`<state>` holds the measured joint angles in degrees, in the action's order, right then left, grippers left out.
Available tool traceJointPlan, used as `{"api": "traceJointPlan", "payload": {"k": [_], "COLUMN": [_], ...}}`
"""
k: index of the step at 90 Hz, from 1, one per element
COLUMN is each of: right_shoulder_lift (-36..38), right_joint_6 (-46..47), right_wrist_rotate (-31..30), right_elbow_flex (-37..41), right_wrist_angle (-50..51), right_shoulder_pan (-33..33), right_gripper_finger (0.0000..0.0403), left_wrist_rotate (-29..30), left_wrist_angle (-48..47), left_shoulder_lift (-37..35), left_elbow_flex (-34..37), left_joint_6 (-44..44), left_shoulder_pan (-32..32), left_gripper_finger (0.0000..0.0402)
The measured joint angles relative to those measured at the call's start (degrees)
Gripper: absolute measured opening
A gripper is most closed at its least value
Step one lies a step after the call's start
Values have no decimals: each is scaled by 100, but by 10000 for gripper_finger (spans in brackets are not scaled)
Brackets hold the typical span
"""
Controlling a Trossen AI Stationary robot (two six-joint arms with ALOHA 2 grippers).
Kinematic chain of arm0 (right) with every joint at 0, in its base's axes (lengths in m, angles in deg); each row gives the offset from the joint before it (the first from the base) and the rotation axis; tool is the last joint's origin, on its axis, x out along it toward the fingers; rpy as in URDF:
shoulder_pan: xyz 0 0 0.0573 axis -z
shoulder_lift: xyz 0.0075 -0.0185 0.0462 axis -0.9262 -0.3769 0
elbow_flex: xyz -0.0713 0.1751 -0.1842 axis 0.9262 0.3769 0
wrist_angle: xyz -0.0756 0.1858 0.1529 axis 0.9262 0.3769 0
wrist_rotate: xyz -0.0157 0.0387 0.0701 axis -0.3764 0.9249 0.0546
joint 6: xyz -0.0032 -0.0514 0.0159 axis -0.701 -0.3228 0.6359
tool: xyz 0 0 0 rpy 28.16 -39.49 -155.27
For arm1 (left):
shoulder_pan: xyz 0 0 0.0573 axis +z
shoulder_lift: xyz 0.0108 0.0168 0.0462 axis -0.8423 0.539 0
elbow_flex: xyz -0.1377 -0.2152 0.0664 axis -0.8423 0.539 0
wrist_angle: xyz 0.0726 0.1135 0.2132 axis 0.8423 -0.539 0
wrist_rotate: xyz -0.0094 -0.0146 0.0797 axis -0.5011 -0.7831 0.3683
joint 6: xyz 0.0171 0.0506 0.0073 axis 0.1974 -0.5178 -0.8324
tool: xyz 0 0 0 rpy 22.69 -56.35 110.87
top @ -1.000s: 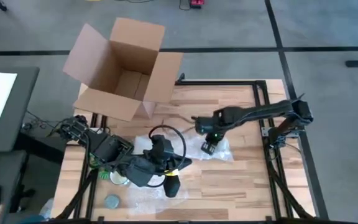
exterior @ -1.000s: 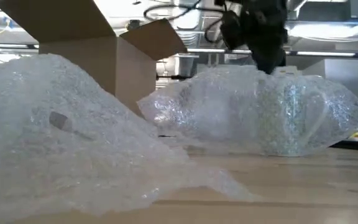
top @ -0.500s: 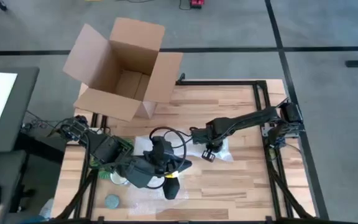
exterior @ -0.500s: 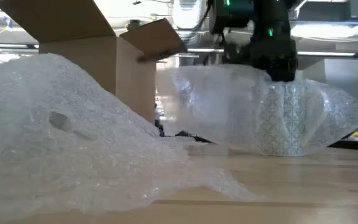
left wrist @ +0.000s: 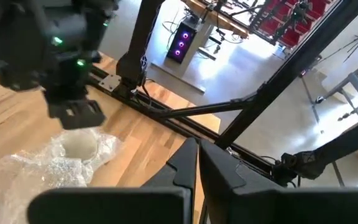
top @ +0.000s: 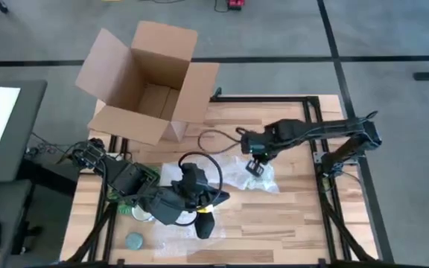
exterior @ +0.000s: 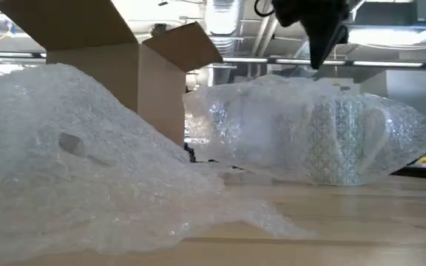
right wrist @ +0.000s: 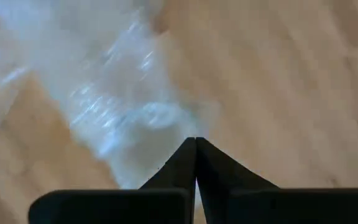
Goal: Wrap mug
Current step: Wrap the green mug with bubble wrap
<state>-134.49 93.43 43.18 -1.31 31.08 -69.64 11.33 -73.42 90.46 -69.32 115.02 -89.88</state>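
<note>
Right tool (top: 258, 168), fingers pressed together with nothing between them, hangs just above the mug (exterior: 344, 142) and the clear bubble wrap (top: 253, 176) lying over it; in the right wrist view the two dark fingertips meet at a point above the blurred wrap (right wrist: 123, 106). The right arm reaches in from the right side of the bench (top: 289, 216), elbow raised, forearm running toward the middle, wrist bent down. In the low view this tool (exterior: 324, 46) shows as a dark shape above the wrapped mug, apart from it.

The mug stands upright on the bench right of centre, under the wrap, its handle (exterior: 379, 140) to the picture's right in the low view; the left wrist view shows its rim (left wrist: 79, 144) under the right tool.

Left tool (top: 206, 225), fingers likewise shut and empty, is held high above the front left of the bench over a second sheet of bubble wrap (exterior: 87, 177), arm folded close. A cardboard box (top: 146, 83) stands open at the back left; a flat grey-blue disc (top: 134, 240) lies near the front left corner.
</note>
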Motion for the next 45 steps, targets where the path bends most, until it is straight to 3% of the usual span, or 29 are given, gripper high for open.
{"api": "traceJointPlan", "payload": {"k": [33, 45], "right_shoulder_lift": [-489, -572], "right_joint_6": [-102, 50], "right_wrist_rotate": [864, 911], "right_elbow_flex": [1548, 2037], "right_wrist_angle": [-1369, -1892], "right_shoulder_pan": [-129, -316], "right_gripper_finger": [0, 0], "left_wrist_rotate": [5, 9], "left_wrist_angle": [-1, -4], "left_shoulder_lift": [0, 0], "left_elbow_flex": [0, 0], "left_joint_6": [12, 15], "left_shoulder_pan": [0, 0], "left_gripper_finger": [0, 0]}}
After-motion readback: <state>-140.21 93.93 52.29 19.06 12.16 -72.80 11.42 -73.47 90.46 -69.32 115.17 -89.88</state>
